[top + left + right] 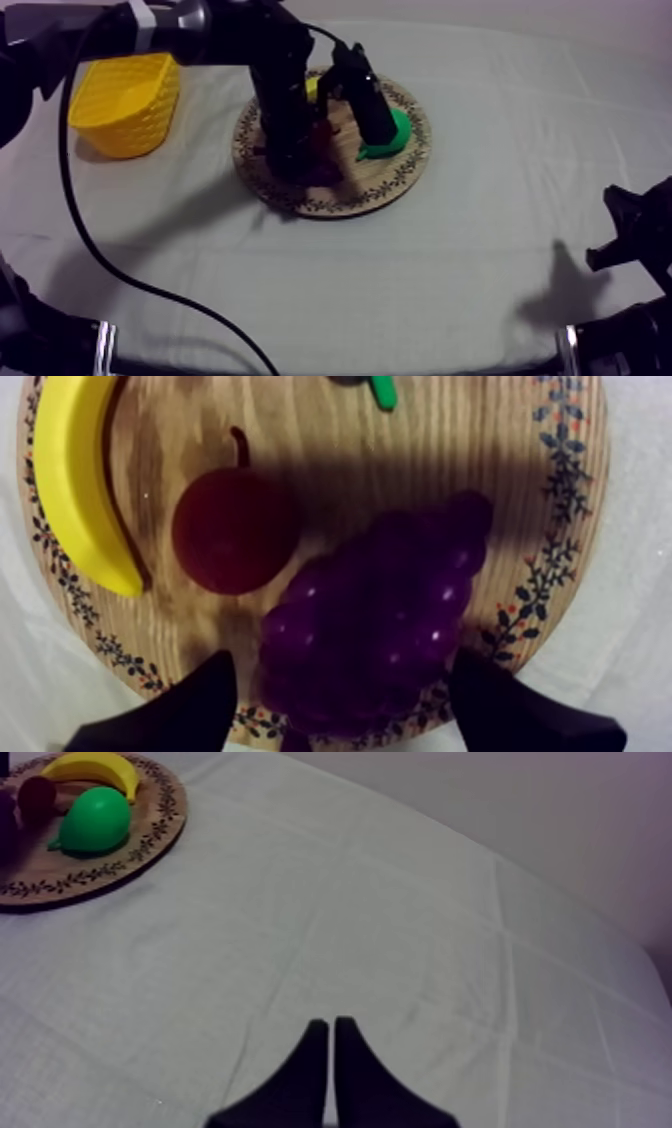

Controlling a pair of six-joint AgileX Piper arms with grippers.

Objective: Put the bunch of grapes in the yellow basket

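The purple bunch of grapes (pixel 375 626) lies at the near rim of the round wooden board (pixel 500 466). My left gripper (pixel 345 661) is open and low over it, one black finger on each side of the bunch. From above, the left arm reaches in from the upper left and its gripper (pixel 305 165) covers most of the grapes (pixel 325 165) on the board (pixel 400 185). The yellow basket (pixel 125 100) stands to the board's left. My right gripper (pixel 332 1072) is shut on nothing, over bare cloth at the right (pixel 608 232).
Beside the grapes on the board lie a small red fruit (pixel 235 531), a banana (pixel 80 476) along the rim and a green pear (pixel 388 135). The right wrist view has the board (pixel 130 852), pear (pixel 95 820) and banana (pixel 95 767) far off.
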